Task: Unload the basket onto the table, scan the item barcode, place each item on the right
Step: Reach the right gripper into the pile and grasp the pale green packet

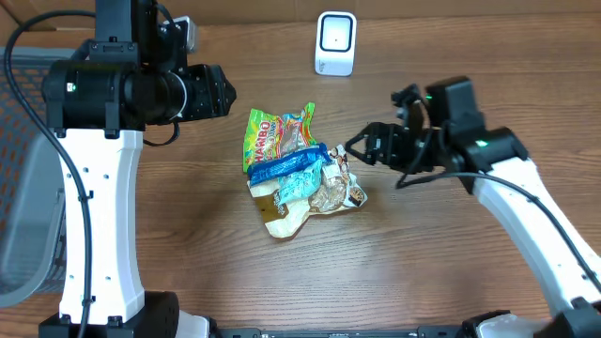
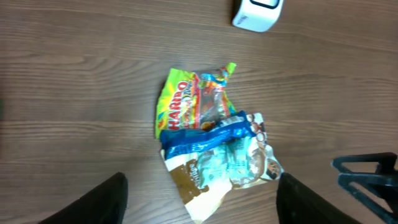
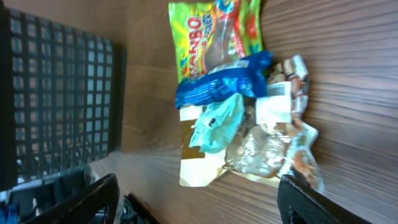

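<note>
Several snack packets lie heaped mid-table: a green Haribo bag (image 1: 270, 134), a blue wrapper (image 1: 285, 165), a teal packet (image 1: 302, 183), a brown-and-cream pouch (image 1: 282, 218) and a clear crinkled packet (image 1: 334, 193). A barcode shows on the clear packet. The white scanner (image 1: 335, 42) stands at the back. My right gripper (image 1: 360, 150) is open at the heap's right edge; in its wrist view its fingers (image 3: 311, 202) flank the pouch (image 3: 199, 165) and clear packet (image 3: 267, 149). My left gripper (image 1: 225, 94) hangs open, high and left of the heap, with the pouch (image 2: 199, 186) far below between its fingers (image 2: 102, 202).
A grey mesh basket (image 1: 23, 188) stands at the table's left edge and also fills the left of the right wrist view as dark mesh (image 3: 56, 93). The scanner's corner (image 2: 258, 14) shows at the top of the left wrist view. The right gripper's fingers (image 2: 367, 175) show at that view's right edge.
</note>
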